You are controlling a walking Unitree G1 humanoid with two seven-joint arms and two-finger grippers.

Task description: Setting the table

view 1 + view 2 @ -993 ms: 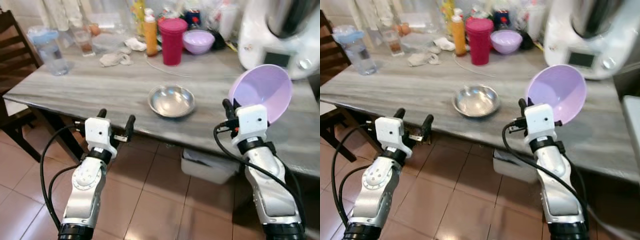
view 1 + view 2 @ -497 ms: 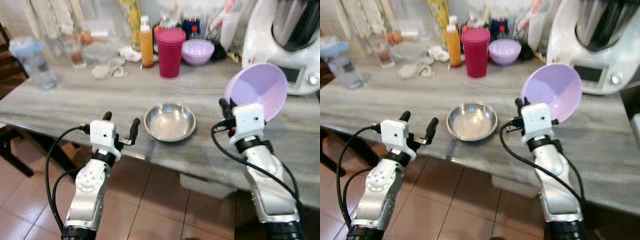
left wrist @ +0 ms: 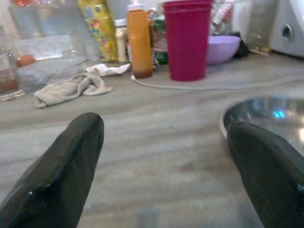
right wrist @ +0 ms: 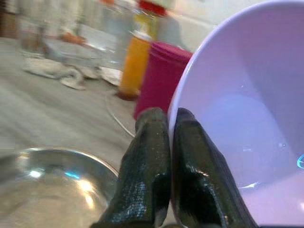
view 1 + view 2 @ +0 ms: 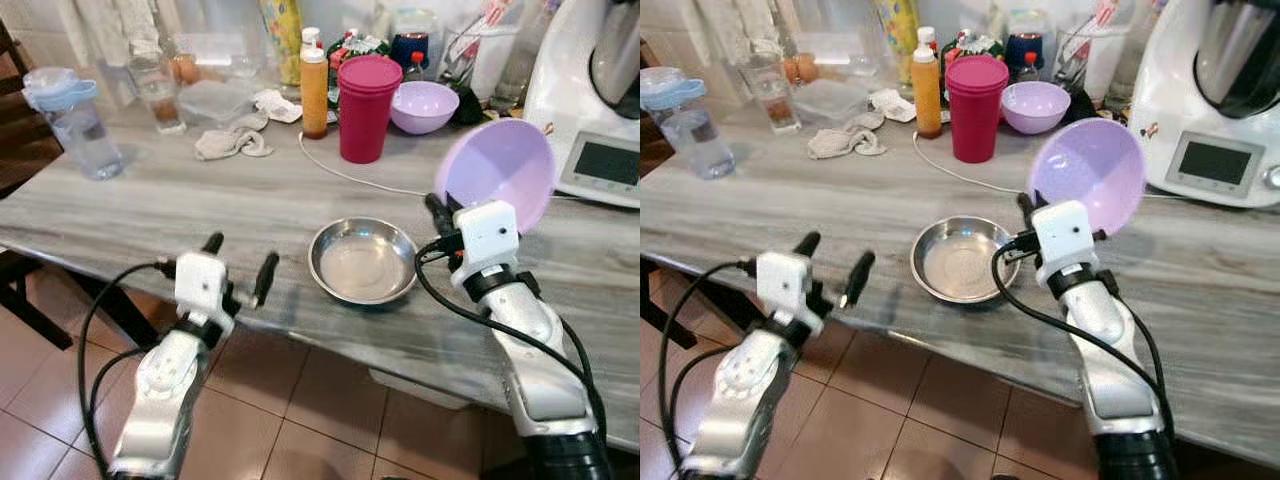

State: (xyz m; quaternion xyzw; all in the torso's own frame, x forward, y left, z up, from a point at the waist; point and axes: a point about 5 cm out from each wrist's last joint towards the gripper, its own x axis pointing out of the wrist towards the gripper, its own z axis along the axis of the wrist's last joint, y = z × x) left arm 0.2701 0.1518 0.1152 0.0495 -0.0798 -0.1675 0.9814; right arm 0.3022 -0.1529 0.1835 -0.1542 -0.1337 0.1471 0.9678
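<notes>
Head cams first: compared with a second ago the whole picture has slid, so that's my camera moving closer to the table (image 5: 150, 210), not the stuff on it. The steel bowl (image 5: 363, 262) now sits nearer the middle of the view. My right gripper (image 5: 436, 214) is still pinching the rim of the lilac bowl (image 5: 497, 185), held up off the table just right of the steel one. It's tipped on edge, mouth facing me and a bit right. The left gripper (image 5: 238, 262) hangs spread wide over the near edge, holding nothing.

The steel bowl looks empty. At the back there's a magenta cup (image 5: 366, 108), an orange bottle (image 5: 314, 88), a second lilac bowl (image 5: 424, 105) and a water jug (image 5: 75, 120) with some water in it.

Left wrist: two fingers (image 3: 61, 166) well apart, steel bowl's rim (image 3: 266, 111) by one of them, cloth (image 3: 71, 88) farther back.

Right wrist: fingers (image 4: 147, 175) pressed together on the lilac bowl's rim (image 4: 190, 71), steel bowl (image 4: 57, 185) below.
</notes>
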